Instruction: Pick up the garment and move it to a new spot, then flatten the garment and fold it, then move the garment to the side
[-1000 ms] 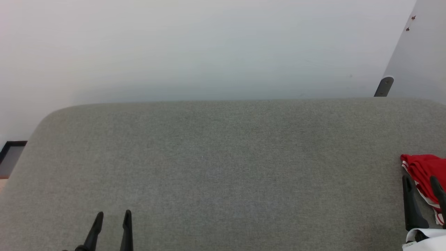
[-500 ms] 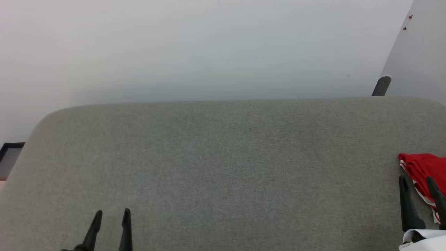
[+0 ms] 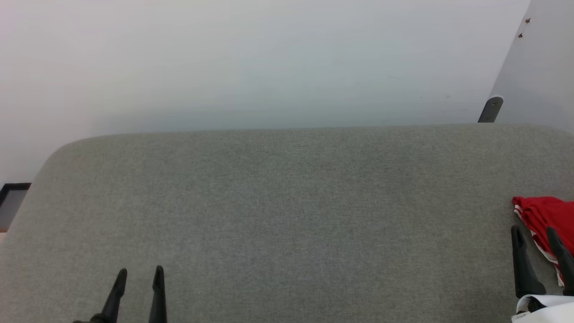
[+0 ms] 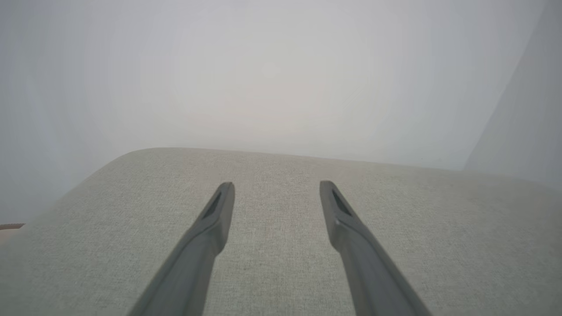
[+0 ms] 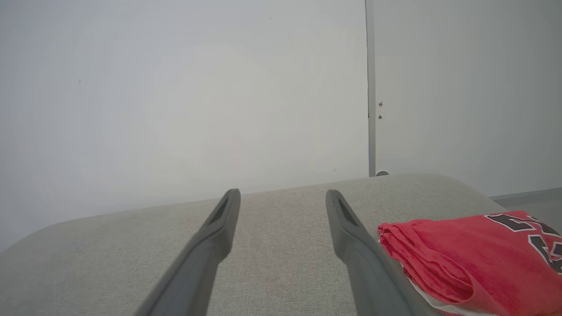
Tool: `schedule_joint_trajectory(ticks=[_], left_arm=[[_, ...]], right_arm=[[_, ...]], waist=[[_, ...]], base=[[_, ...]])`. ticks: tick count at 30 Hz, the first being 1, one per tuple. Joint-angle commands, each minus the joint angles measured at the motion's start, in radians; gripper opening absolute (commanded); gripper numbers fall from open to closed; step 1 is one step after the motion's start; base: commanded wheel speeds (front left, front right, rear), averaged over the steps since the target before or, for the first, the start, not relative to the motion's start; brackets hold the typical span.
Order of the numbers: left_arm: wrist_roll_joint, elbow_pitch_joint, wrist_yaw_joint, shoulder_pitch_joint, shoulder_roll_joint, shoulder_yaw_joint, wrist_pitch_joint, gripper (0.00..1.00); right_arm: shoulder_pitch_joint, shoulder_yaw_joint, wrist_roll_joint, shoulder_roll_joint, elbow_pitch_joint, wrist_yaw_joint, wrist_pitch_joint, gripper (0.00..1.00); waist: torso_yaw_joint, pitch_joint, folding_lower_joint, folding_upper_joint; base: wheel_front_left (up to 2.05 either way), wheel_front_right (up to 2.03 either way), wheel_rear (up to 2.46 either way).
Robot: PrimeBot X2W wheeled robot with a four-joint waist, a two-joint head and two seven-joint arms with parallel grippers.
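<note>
The garment (image 3: 545, 213) lies at about 3 o'clock of the head view, at the right border of the grey desk (image 3: 287, 202). It is a red bundle in several layers. Along its near side runs a white and red striped trim (image 3: 545, 255). In the right wrist view the garment (image 5: 461, 254) is at about 4 o'clock. Its stacked folded edges face the fingers, and black characters with a white outline (image 5: 527, 228) are on its top.

The right tool (image 3: 533, 231) stands at 4 o'clock of the head view, and its two dark fingers are wide apart. One finger (image 3: 522, 264) is over bare grey cloth, just beside the garment. The other finger (image 3: 560, 255) is seen in front of the red fabric. I cannot tell if it touches the fabric. In its own wrist view the right tool (image 5: 283, 193) has only bare desk (image 5: 281, 263) between the fingers, so it holds nothing. Under it, in the head view, a white part of the forearm (image 3: 545, 309) enters at the lower corner.

The left tool (image 3: 140, 270) is at 7 o'clock, well apart from the garment. In the left wrist view the left tool (image 4: 276, 184) is also spread wide and empty, above the bare desk (image 4: 272, 263).

Behind the desk is a pale wall (image 3: 269, 63). At 2 o'clock a dark post (image 3: 491, 110) rises at the far edge of the desk. At 9 o'clock is a dark frame (image 3: 11, 202).
</note>
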Motion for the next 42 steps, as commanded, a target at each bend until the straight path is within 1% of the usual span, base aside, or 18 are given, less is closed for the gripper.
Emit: schedule_joint_trajectory(ticks=[1, 14, 15, 17, 24, 25, 42], left_arm=[[0.008, -0.009, -0.002, 0.001, 0.0, 0.004, 0.001, 1.0], [0.0, -0.015, -0.002, 0.01, 0.003, 0.012, 0.001, 1.0], [-0.001, -0.016, 0.0, 0.001, 0.0, 0.01, 0.0, 0.0], [-0.005, 0.004, 0.0, 0.004, -0.004, 0.007, 0.0, 0.0], [-0.141, 0.023, 0.0, -0.025, -0.008, 0.007, 0.036, 0.0], [-0.141, 0.023, 0.0, -0.025, -0.008, 0.007, 0.036, 0.0], [-0.426, 0.063, 0.0, -0.086, -0.017, 0.009, 0.114, 0.0]], right_arm=[[0.01, -0.005, 0.01, 0.004, -0.005, -0.001, 0.0, 1.0], [0.016, -0.016, 0.012, 0.008, -0.012, -0.001, 0.0, 1.0], [0.004, -0.013, 0.005, 0.005, -0.009, 0.0, 0.002, 0.0], [0.009, -0.009, 0.006, 0.012, 0.009, 0.0, 0.004, 0.0], [-0.009, -0.015, 0.119, 0.029, 0.025, 0.0, 0.036, 0.0], [-0.009, -0.015, 0.119, 0.029, 0.025, 0.0, 0.036, 0.0], [-0.045, -0.024, 0.358, 0.065, 0.058, 0.0, 0.102, 0.0]], waist=[[0.0, 0.0, 0.0, 0.0], [-0.006, 0.0, 0.0, 0.0], [-0.006, 0.0, 0.0001, 0.0], [-0.006, 0.0, 0.0, 0.0], [-0.006, 0.003, 0.0, 0.0], [-0.006, 0.003, 0.0, 0.0], [-0.007, 0.01, 0.0, 0.0]], base=[[0.0, 0.0, 0.0], [0.0, 0.0, 0.0], [0.0, 0.0, 0.0], [0.0, 0.0, 0.0], [0.0, 0.0, 0.0], [0.0, 0.0, 0.0], [0.0, 0.0, 0.0]])
